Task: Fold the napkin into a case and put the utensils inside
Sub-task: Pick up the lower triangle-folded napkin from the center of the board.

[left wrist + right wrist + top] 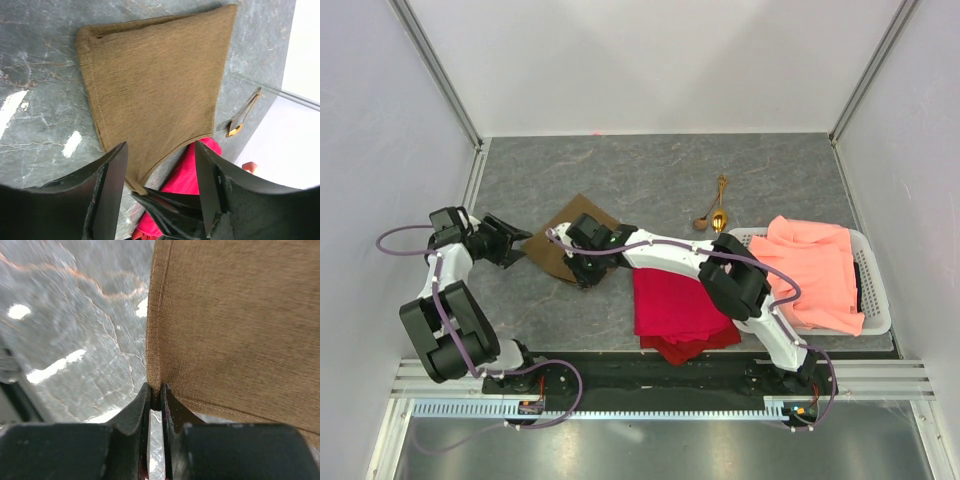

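Well, the right gripper [156, 390] was clamped tight on a corner of the napkin [160, 80], its jaws squeezed together with the brown cloth pinched between them. The left gripper [160, 146] was partly open, its jaws apart over one end of the napkin, and it held nothing. I could not tell if it touched the cloth. The napkin lay on the grey table [650, 170] with one corner lifted, just beside the red cloth [675, 300]. The two gold utensils [717, 208] lay together farther back on the table, well apart from the napkin, near a corner of the white basket [876, 310] that held the orange cloth [815, 265]
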Available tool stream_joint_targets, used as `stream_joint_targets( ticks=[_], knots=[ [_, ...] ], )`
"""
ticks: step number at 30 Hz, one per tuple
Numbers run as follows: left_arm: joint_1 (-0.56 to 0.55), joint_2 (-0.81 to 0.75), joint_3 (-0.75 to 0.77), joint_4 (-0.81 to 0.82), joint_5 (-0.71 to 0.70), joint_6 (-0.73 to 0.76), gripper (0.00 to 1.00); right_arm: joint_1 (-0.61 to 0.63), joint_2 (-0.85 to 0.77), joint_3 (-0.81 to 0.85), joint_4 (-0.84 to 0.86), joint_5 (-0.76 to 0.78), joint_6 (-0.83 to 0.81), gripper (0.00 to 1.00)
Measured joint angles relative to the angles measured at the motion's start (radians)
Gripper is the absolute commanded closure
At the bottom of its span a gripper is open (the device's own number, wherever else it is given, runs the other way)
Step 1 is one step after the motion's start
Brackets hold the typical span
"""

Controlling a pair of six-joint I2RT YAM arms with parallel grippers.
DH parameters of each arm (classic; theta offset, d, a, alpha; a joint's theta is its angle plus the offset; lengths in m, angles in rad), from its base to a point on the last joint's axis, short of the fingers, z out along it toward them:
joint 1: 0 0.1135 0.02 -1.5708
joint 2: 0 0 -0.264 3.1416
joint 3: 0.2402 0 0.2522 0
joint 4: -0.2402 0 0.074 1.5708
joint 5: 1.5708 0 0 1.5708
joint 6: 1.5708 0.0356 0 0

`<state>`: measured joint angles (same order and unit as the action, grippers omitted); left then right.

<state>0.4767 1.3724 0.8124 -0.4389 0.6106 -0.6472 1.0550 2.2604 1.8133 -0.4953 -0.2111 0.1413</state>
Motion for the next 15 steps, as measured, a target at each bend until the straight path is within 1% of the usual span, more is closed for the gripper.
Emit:
stream_joint_targets(
  ticks=[7, 11, 15],
  knots=[
    [0.0, 0.087, 0.015, -0.01, -0.062, 0.0, 0.39, -0.068, -0.068, -0.085, 0.099, -0.126, 0.109, 1.0],
    [0.001, 0.156, 0.066, -0.029, -0.109, 0.008, 0.42, -0.1, -0.09, -0.13, 0.146, -0.18, 0.158, 1.0],
    [0.002, 0.204, 0.116, -0.038, -0.141, 0.021, 0.42, -0.119, -0.097, -0.148, 0.189, -0.224, 0.206, 1.0]
  ],
)
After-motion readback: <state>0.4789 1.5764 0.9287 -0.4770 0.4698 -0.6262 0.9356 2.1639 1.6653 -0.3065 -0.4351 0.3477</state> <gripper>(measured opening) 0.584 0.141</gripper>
